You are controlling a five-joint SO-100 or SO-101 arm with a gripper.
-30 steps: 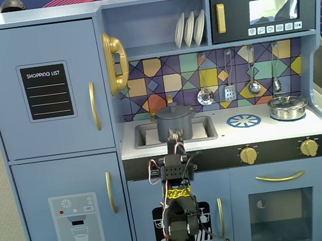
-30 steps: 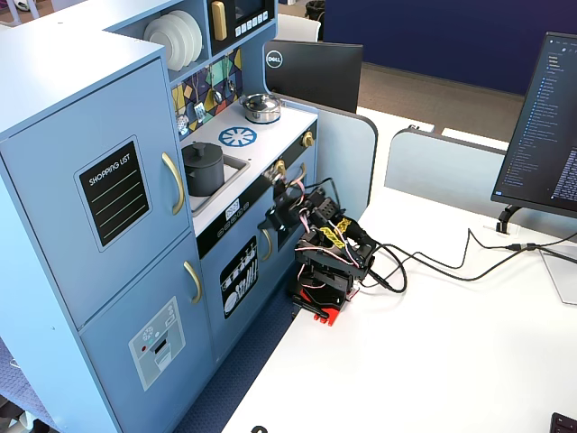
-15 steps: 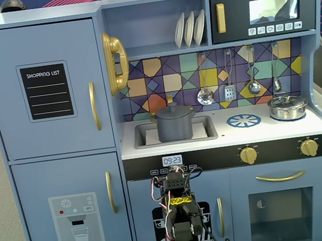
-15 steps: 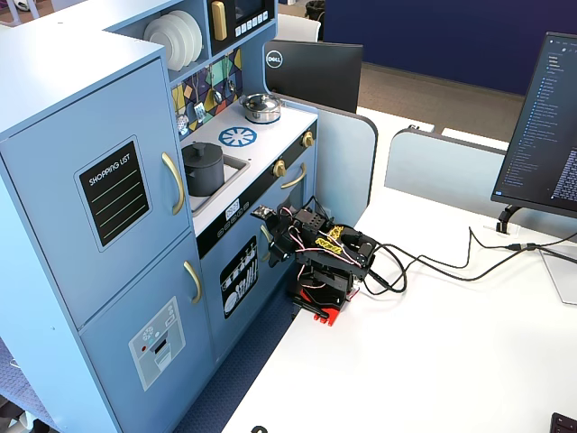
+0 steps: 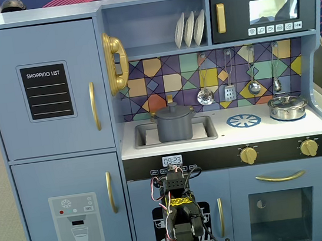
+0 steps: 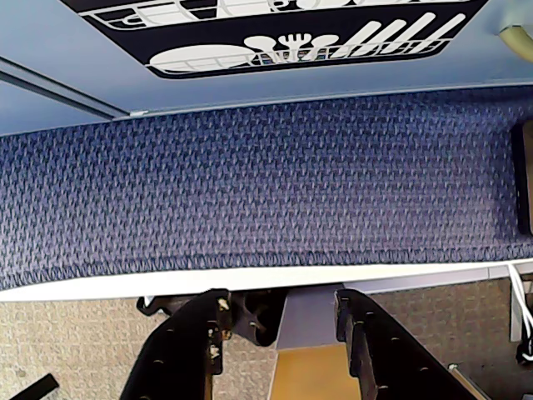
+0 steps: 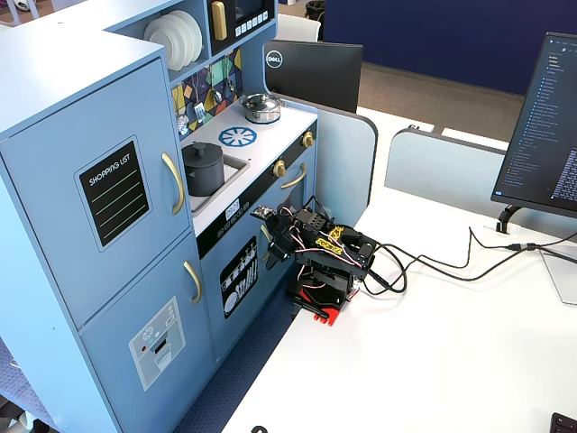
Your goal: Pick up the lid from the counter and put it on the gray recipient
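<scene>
The lid (image 5: 172, 111) already sat on the gray recipient (image 5: 175, 128), which stood in the sink recess near the left end of the play-kitchen counter (image 5: 225, 136); judged from this, placement appeared complete and nothing obvious remained. The arm (image 7: 325, 255) was folded at the table (image 7: 451, 361) edge, well apart from the pot. In the wrist view the tool (image 6: 279, 321) stood spread, holding and touching nothing.
</scene>
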